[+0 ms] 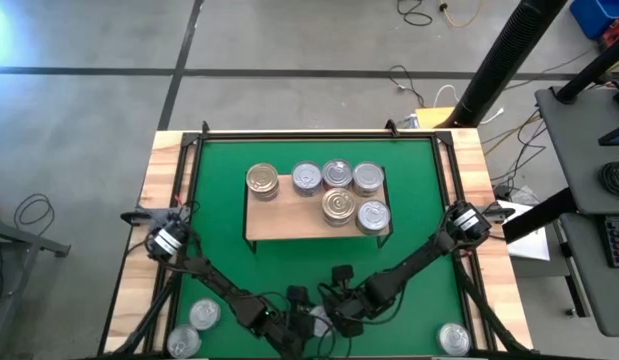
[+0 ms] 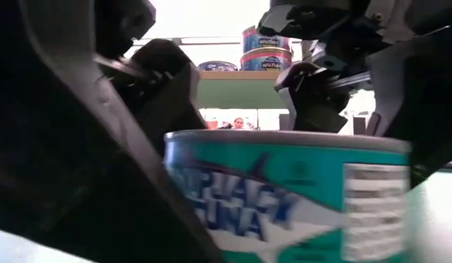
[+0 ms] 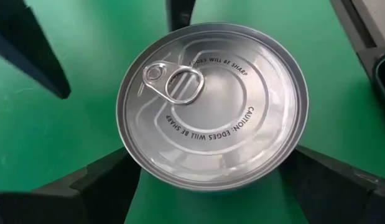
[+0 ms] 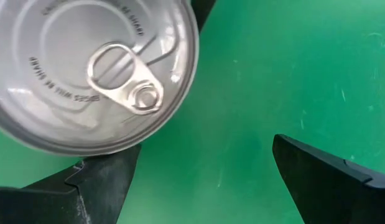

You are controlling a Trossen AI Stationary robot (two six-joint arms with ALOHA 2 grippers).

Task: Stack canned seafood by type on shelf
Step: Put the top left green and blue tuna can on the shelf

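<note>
In the high view you are looking at six tins (image 1: 337, 173) sitting on the shelf (image 1: 289, 225): four in a back row and two in front at its right end. Three more are lying on the mat (image 1: 219, 170), two at the lower left corner and one at the lower right. The mat is covering a wooden table (image 1: 159, 160), with grey floor and loose cables beyond it. Both arms are meeting at the lower centre, with the left gripper (image 1: 297, 326) and right gripper (image 1: 336, 312) crowding each other, while the arms are reaching across the mat's sides.

In the low view one teal-labelled near tin (image 2: 284, 197) is filling the frame, standing on the mat, with dark arm parts closing in from left and right. Behind it, two tins are showing stacked on the shelf, and a person is showing in the far background.

In the left wrist view the left fingers (image 3: 105, 186) are spreading wide on either side of the near tin, right at its rim. You cannot tell whether they are touching it.

In the right wrist view the right fingers (image 4: 329, 180) are standing wide with only bare mat between them. A silver tin is lying at the upper left of the frame, just beside one finger.
</note>
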